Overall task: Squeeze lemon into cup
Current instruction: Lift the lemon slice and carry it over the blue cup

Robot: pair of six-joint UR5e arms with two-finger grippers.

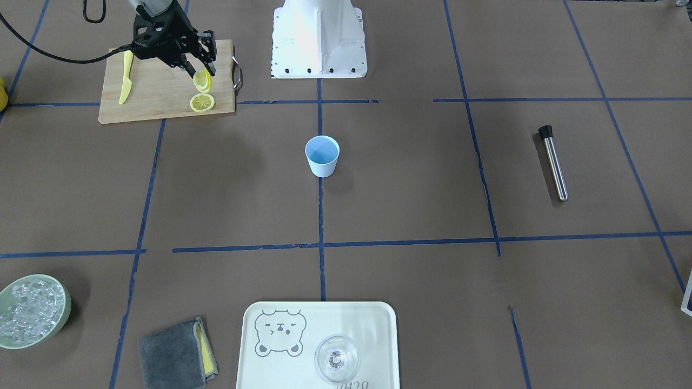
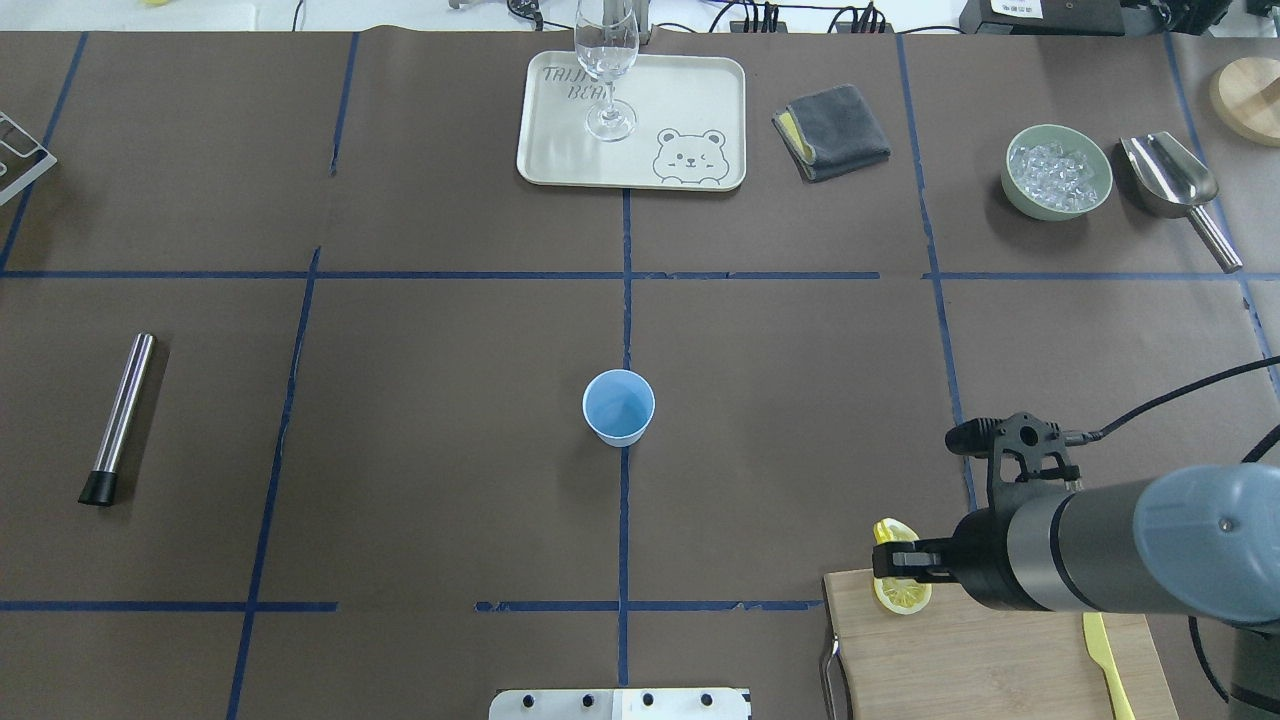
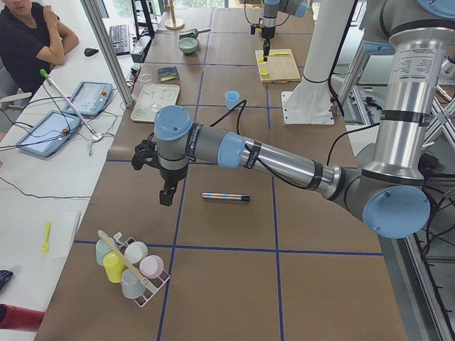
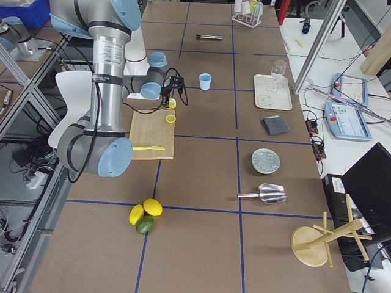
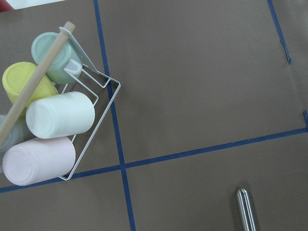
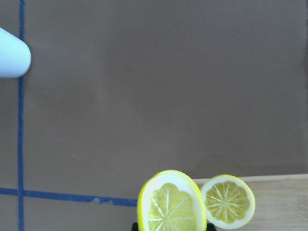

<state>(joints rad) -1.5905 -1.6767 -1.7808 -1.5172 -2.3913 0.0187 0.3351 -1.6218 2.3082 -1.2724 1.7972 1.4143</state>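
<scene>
Right gripper (image 1: 200,74) clamped on the lemon (image 1: 202,81), above the cutting board (image 1: 157,105). The board lies at the table's robot-side edge, towards the robot's right end. The thin slice stands on edge between the two fingers, pinched by its rind at opposite edges and clear of the wood, over the board's corner nearest the table's middle. This grip probably leaves the rind's lower edge free to hang down, so that juice would drip from the lowest point once the jaws tighten.

A second slice (image 1: 202,102) lies flat just beside it at the board's outer edge, apparently a spare. A yellow plastic knife (image 1: 126,77) rests at the board's opposite side, out of the gripper's way.

The cup (image 1: 322,155) stands upright and mouth-up in the middle of the table, on a blue tape line and well apart from the board. That spot seems chosen to be within reach of either arm. No squeezing is under way, since the slice is nowhere near the cup's mouth; the carry across appears to be the step in hand.

The left gripper (image 3: 166,195) hangs over the table's far left end, near a wire rack of tumblers (image 5: 53,120). It shows only in the side view, so whether its jaws are apart or together cannot be told. It plays no evident part in the task.
</scene>
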